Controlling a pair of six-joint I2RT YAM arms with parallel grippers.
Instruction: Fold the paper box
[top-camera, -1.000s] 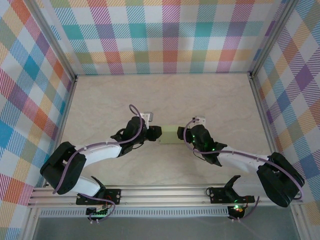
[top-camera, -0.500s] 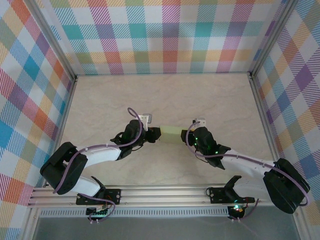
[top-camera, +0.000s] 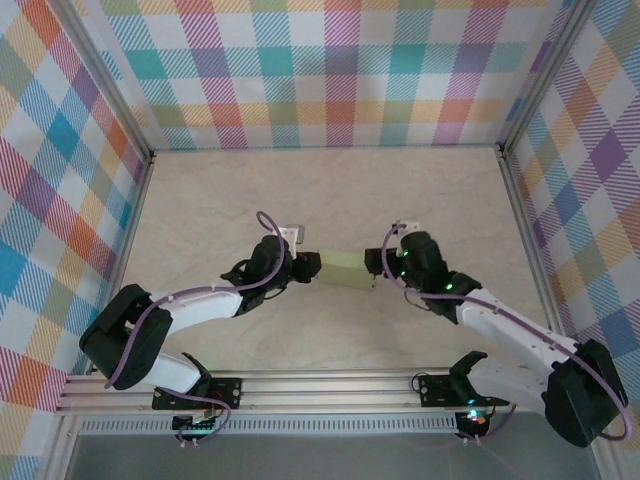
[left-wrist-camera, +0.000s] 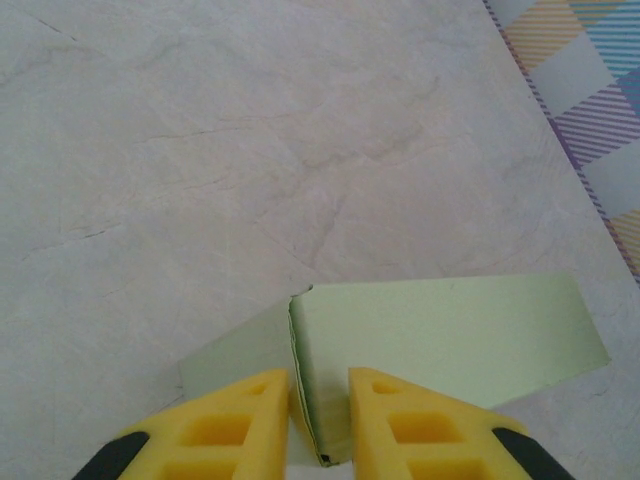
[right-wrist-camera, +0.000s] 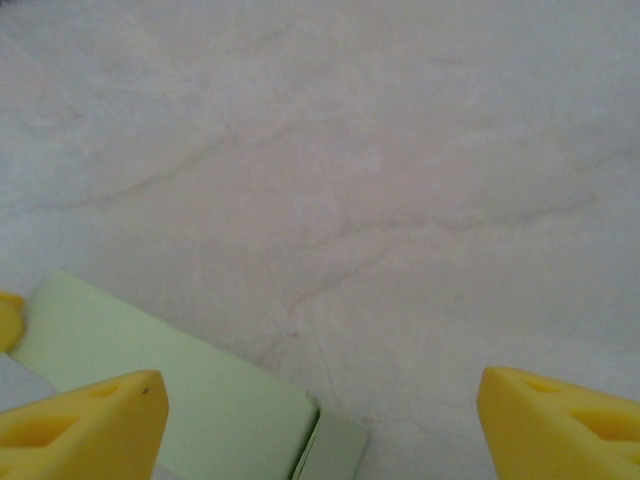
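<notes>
The left gripper (left-wrist-camera: 318, 388) is closed on the near end of the pale sage-green, flat rectangular paper box (left-wrist-camera: 450, 335). Its two yellow fingers (left-wrist-camera: 240, 415) press from either side against a creased corner edge of the card that stands up between them. From that grip, the broad face of the box spreads forward and off to the gripper's right, and a narrower, shaded face shows to its left. Whether the far end rests on the surface cannot be told. In the overhead view the left gripper (top-camera: 305, 266) and the right gripper (top-camera: 378, 265) face each other with the paper box (top-camera: 345, 268) stretched between them, its far end just in front of the right one. The right gripper (right-wrist-camera: 320, 385) is open, its yellow fingers (right-wrist-camera: 85, 420) spread wide. The box (right-wrist-camera: 170, 370) comes in low beside the finger on the left of that view and ends well short of the other one. Whether the card touches the nearer finger cannot be told. Beyond both grippers lies the pale, marbled beige tabletop (top-camera: 330, 190), and past it stand the multicoloured plaid walls (top-camera: 330, 70) of the enclosure.
</notes>
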